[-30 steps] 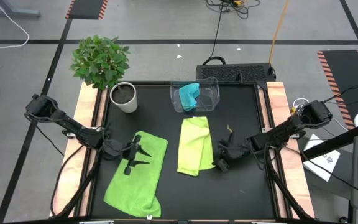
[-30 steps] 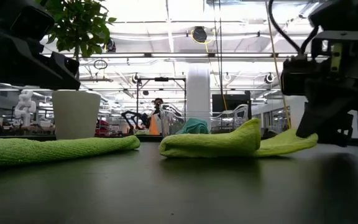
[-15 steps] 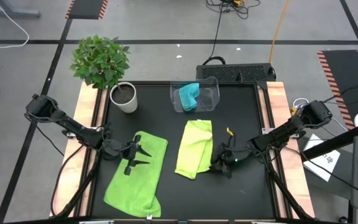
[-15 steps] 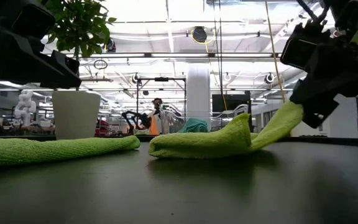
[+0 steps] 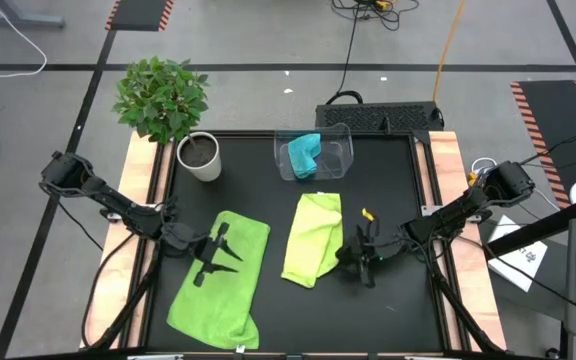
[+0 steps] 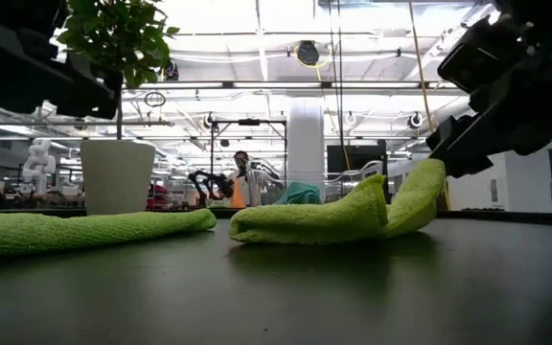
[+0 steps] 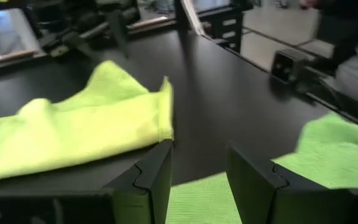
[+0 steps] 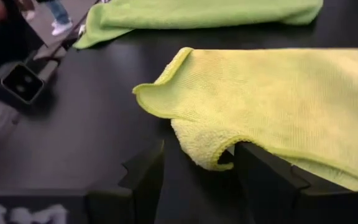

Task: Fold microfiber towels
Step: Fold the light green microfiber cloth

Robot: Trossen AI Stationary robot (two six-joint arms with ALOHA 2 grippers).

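A lime-green microfiber towel [image 5: 220, 278] lies spread flat at the table's left. A second lime-green towel [image 5: 313, 236], folded in half, lies at the middle. A turquoise towel [image 5: 303, 152] sits in the clear bin [image 5: 342, 152] at the far edge. My left gripper [image 5: 222, 261] hovers open over the spread towel [image 7: 197, 199]. My right gripper [image 5: 348, 258] stands open at the folded towel's right side, where a rounded bit of the towel's edge [image 8: 205, 149] lies just ahead of the gap between the fingers. My right gripper is open, slanting down from the table's right. The folded towel's right edge [image 6: 427, 180] rises off the table up to the gripper's lower finger [image 6: 453, 153]. Whether that edge rests on the finger or only stands beside it, I cannot tell.
A potted plant in a white pot [image 5: 200, 157] stands at the far left corner. Bare black tabletop [image 5: 388, 310] lies near the front right. Beyond the table, the low view shows a person [image 6: 242, 180] far off in the room.
My right gripper has rolled its wrist and opened, letting go of the folded towel's right edge, which it had dragged a little toward the table's left and lifted. That edge still stands raised. My left gripper has tipped slightly in place.
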